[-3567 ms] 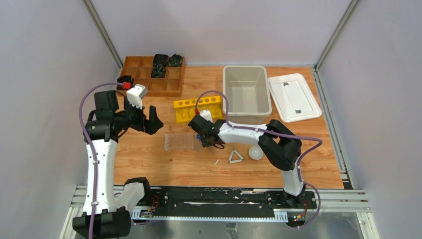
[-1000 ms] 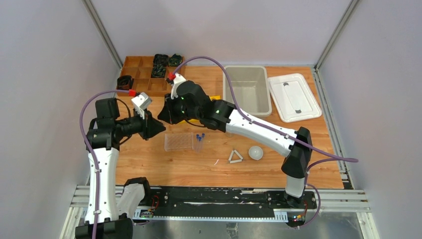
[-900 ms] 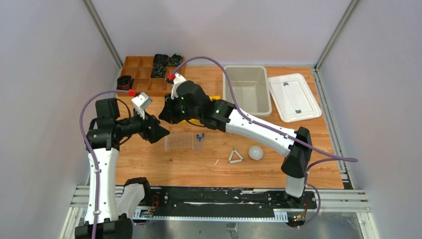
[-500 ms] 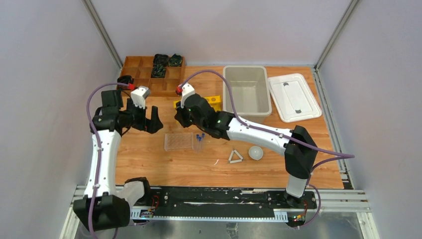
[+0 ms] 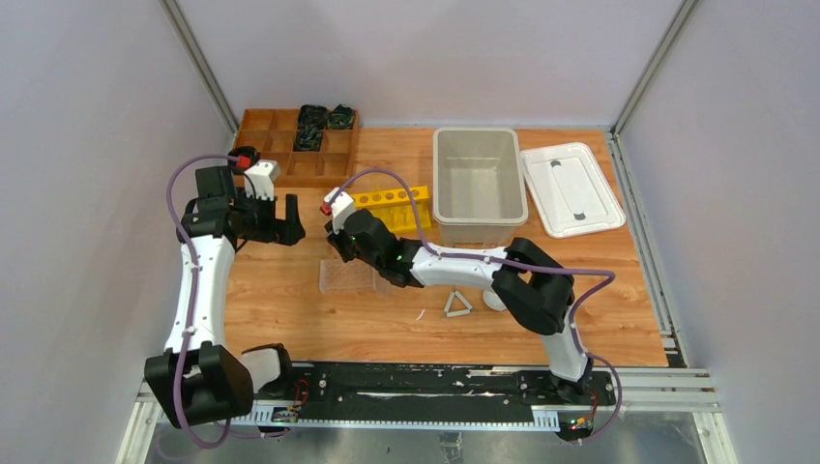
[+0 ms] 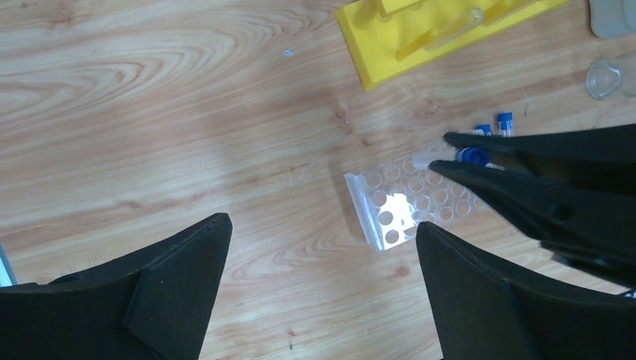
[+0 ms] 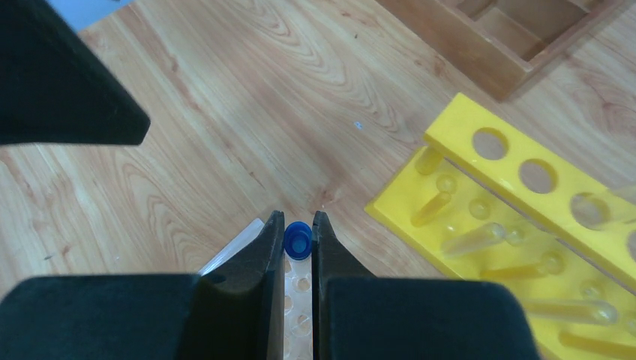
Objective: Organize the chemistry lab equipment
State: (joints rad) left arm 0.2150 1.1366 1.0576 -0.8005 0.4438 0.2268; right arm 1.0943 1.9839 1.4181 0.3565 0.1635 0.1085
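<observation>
Your top view sits high behind the arm bases, looking down on the whole bench (image 5: 290,324). Left wrist looks down from farther up, past the left hand (image 6: 322,229). Right wrist is close in, looking down through the right hand (image 7: 298,225). All three share the yellow rack (image 5: 401,198) and clear tube rack (image 6: 409,206). Both wrist views catch the blue-capped tube (image 7: 298,240).

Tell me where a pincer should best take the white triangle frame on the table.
Take one side bar of the white triangle frame from straight above, one finger in the hollow centre, one outside. It appears to lie flat on the table, so its thin bars likely offer no hold from the side.
</observation>
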